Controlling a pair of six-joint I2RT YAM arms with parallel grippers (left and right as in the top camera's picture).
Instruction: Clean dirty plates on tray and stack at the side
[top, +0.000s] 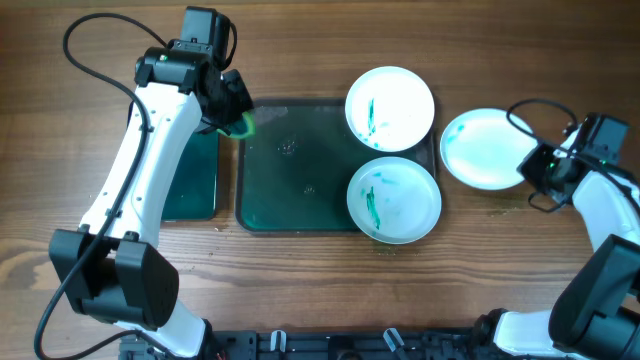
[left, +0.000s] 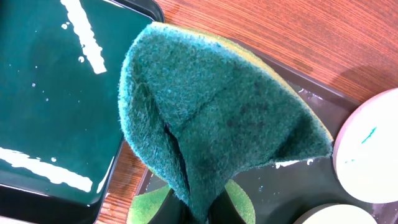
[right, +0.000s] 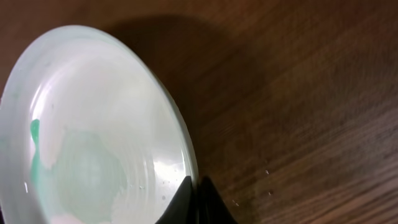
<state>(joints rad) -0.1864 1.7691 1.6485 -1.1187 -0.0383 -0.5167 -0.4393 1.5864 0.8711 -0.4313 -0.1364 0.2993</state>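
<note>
Wooden table, tray on it: two streaked plates sat at its right end, left gripper squeezed a cloth over its far left corner, right gripper pinched a third plate just beyond its right edge

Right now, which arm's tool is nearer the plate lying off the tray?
Right. The right tool pinches the rim of that plate; the left tool holds a cloth over the tray, at its far-left corner.
</note>
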